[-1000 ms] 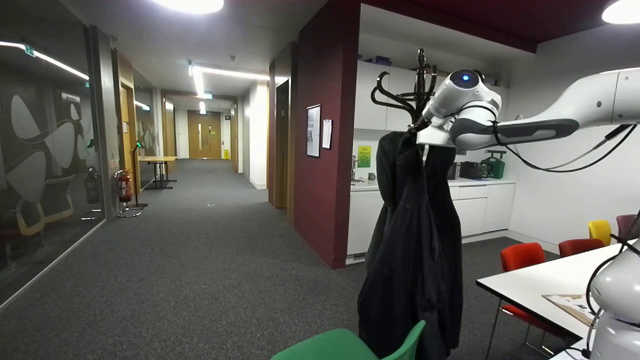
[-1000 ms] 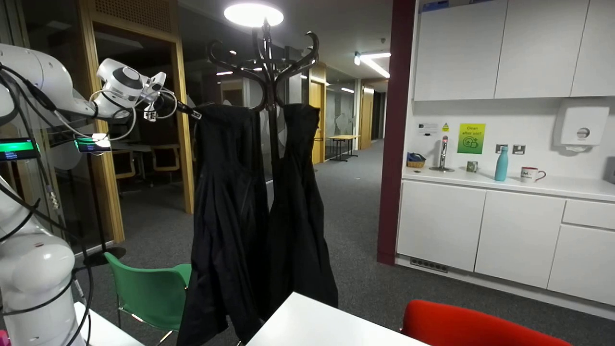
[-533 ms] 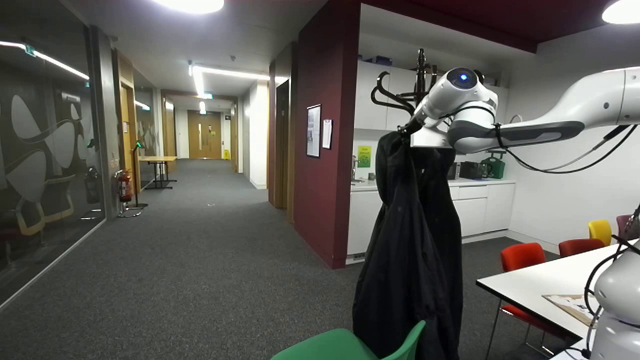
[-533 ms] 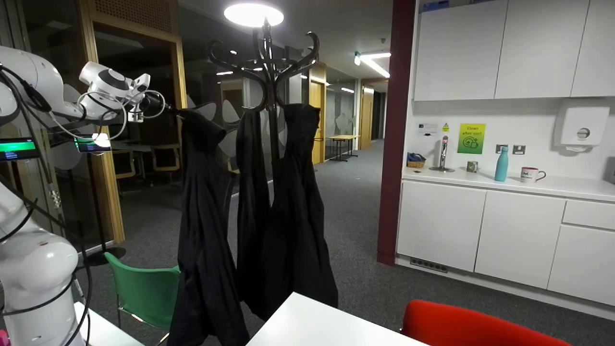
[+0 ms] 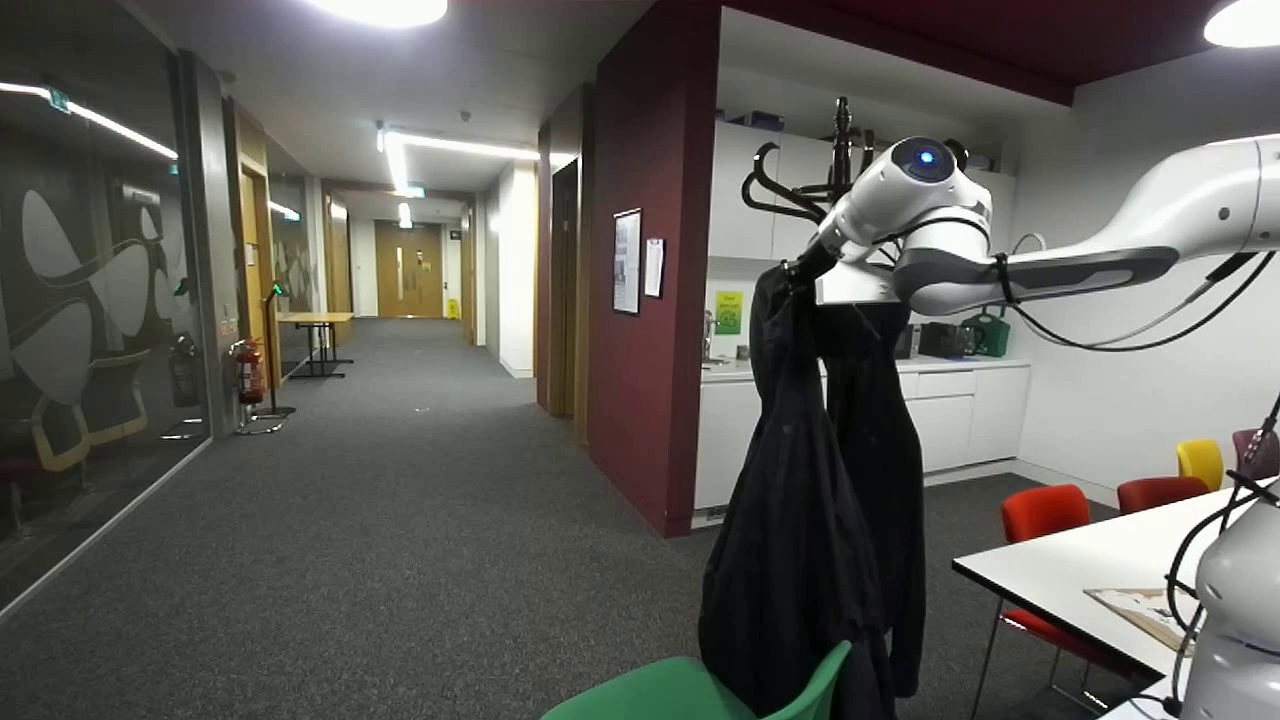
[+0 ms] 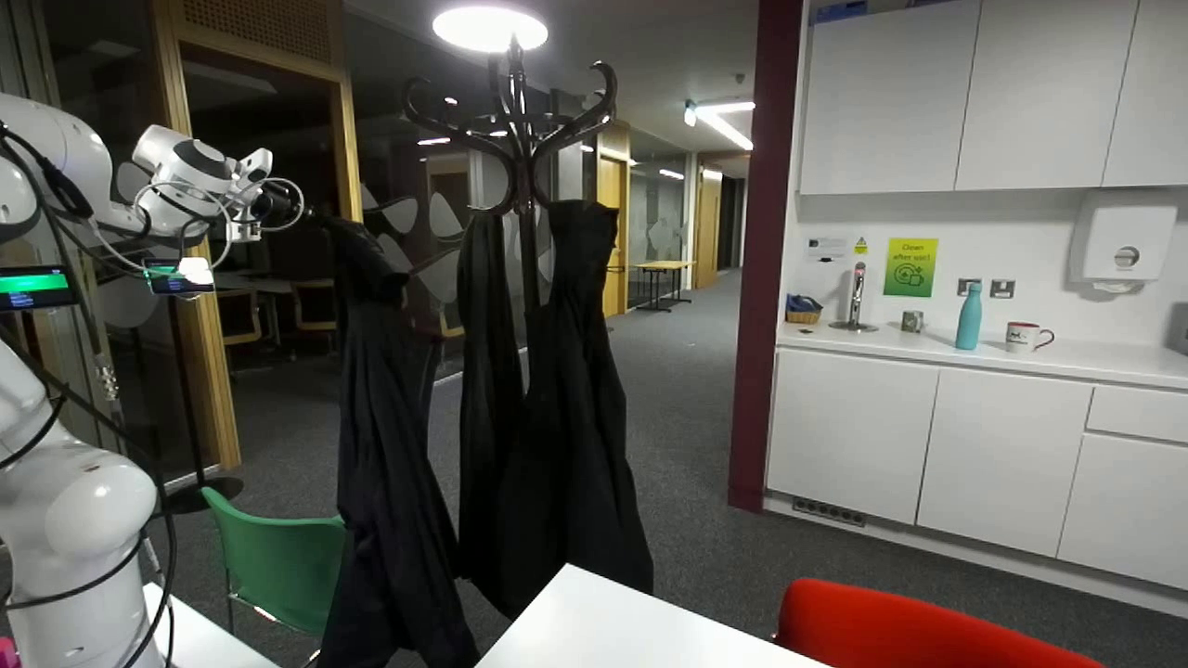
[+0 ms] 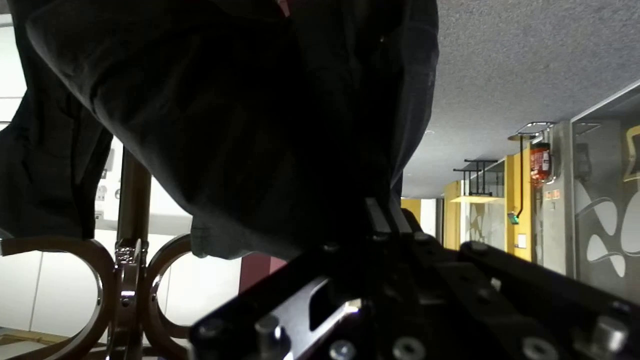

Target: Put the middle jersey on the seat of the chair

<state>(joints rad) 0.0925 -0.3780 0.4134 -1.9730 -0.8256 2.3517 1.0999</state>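
Note:
The middle jersey, a long black garment [image 5: 785, 520], hangs limp from my gripper [image 5: 790, 268], clear of the coat stand [image 6: 520, 121]. In an exterior view it hangs as a separate dark length [image 6: 385, 464] left of the stand. In the wrist view its cloth [image 7: 240, 125] fills the upper middle, and my gripper [image 7: 387, 212] is closed on its upper part, fingers nearly together. The green chair [image 5: 660, 692] stands low beside the jersey; its back [image 6: 283, 566] also shows in an exterior view. The jersey's lower part hangs in front of the chair's back edge in an exterior view and partly hides the back.
Other dark garments [image 6: 575, 417] still hang on the stand, whose curved hooks [image 7: 85, 260] show in the wrist view. A white table [image 6: 622, 631] and a red chair [image 6: 910, 631] stand in front. A kitchen counter [image 6: 928, 357] runs along the wall.
My gripper has drawn back toward the robot base, pulling the jersey away from the stand. A gap has opened between it and the other garments. The jersey's top sags more.

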